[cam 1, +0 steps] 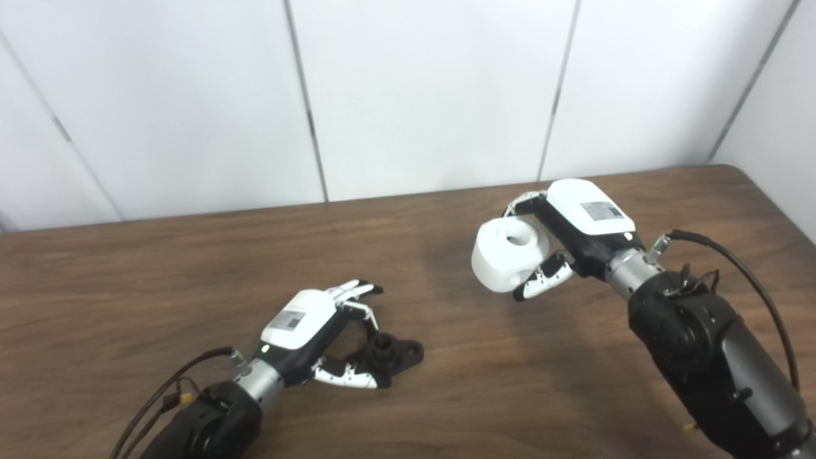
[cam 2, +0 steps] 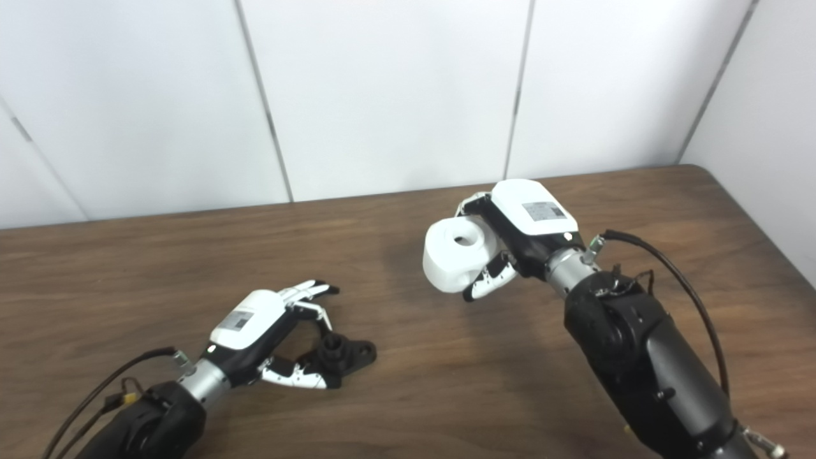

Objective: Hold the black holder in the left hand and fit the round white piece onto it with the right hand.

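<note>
Item one, my left hand: low over the wooden table at the near left, palm turned inward, its fingers stretched forward and held loosely together above the work, the thumb lying along the table on the near side. Item two, the black holder: resting on the table surface in the gap between that thumb and those fingers, a flat base with a short round post standing upright and a hole at its right-hand end; the thumb touches or nearly touches its near edge, but I cannot tell whether the fingers above actually bear on it, so I log the hand as cupped about the holder and not clamped. Item three, my right hand: raised above the table at the far right, wrist bent toward the left. Item four, the round white piece: a thick drum with a centre hole facing up and slightly toward me, pinched by the right hand, fingers wrapped over its far side and the thumb pressed under its near lower edge. The piece hangs clear of the table, well apart from the holder, to its right and farther from me. Item five, a white panelled wall behind the table.
</note>
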